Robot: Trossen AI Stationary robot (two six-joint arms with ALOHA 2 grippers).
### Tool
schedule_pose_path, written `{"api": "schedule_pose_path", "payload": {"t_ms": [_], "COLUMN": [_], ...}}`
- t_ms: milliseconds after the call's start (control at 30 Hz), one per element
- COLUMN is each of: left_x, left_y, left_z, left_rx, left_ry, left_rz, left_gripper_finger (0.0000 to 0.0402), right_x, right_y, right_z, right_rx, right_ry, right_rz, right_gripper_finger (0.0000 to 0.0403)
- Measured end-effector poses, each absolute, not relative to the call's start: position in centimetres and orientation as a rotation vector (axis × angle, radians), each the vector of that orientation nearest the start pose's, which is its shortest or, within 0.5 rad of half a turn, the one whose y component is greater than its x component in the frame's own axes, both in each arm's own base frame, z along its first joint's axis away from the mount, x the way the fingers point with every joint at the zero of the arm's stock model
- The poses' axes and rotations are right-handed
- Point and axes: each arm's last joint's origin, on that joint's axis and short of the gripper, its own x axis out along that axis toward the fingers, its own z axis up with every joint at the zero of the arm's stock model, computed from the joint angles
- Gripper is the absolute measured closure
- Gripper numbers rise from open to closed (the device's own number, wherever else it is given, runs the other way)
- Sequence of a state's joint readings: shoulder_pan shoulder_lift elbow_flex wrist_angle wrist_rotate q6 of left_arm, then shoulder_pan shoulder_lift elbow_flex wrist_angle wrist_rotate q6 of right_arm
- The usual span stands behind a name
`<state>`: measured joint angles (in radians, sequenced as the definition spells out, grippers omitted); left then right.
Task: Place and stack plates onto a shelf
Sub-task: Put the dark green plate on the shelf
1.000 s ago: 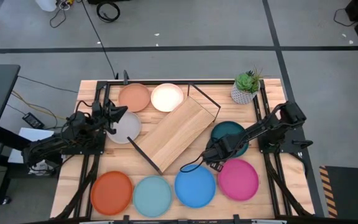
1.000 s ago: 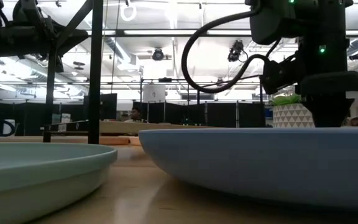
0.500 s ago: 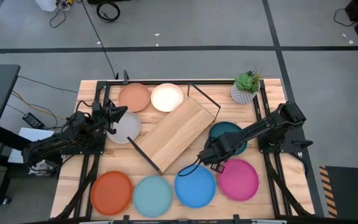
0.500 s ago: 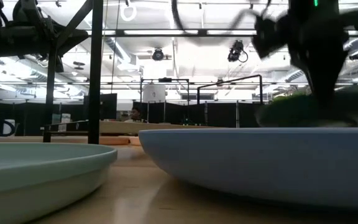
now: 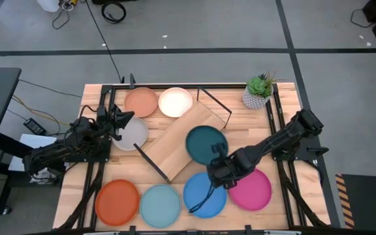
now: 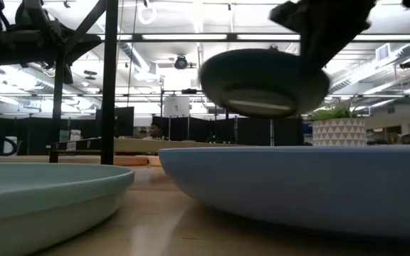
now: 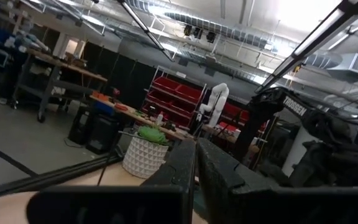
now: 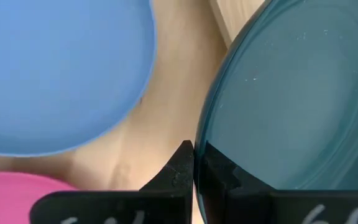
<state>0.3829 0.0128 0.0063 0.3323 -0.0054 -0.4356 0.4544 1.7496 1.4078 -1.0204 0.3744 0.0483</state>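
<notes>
right gripper at centre frame grasps the round matte teal plate by its rim, above the light-wood shelf board; left gripper clenched at left.

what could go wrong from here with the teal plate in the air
The right end effector pinches the teal plate only at its rim, so it could tip or slip out. In the low view it hangs above the table, so a drop could land on the blue plate. It also sits over the shelf corner and might clip the black frame.

"TROSSEN" is read on a dark arm segment, left wrist view. No other text legible.
</notes>
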Motion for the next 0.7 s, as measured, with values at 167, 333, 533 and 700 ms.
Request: {"api": "schedule_pose_path", "payload": {"t_ms": [167,333,533,700], "left_x": [8.7,8.7,8.7,8.7], "left_y": [3.5,3.5,3.5,3.5], "left_z": [19.5,19.5,19.5,19.5], "left_rx": [-0.393,-0.393,-0.393,-0.393], "left_ry": [-0.389,-0.387,-0.388,-0.388], "left_rz": [0.307,0.307,0.307,0.307], "left_gripper_finger": [0.0377,0.0377,0.0377,0.0377], "right_x": [32.0,32.4,32.6,32.4], "right_y": [11.4,7.7,4.0,2.2], "right_z": [23.8,22.4,20.7,19.8], "right_rx": [-0.605,-0.612,-0.618,-0.614], "right_ry": [1.250,1.330,1.379,1.401], "right_rz": [0.145,0.117,0.042,-0.031], "right_gripper_finger": [0.0387,0.0387,0.0387,0.0387]}}
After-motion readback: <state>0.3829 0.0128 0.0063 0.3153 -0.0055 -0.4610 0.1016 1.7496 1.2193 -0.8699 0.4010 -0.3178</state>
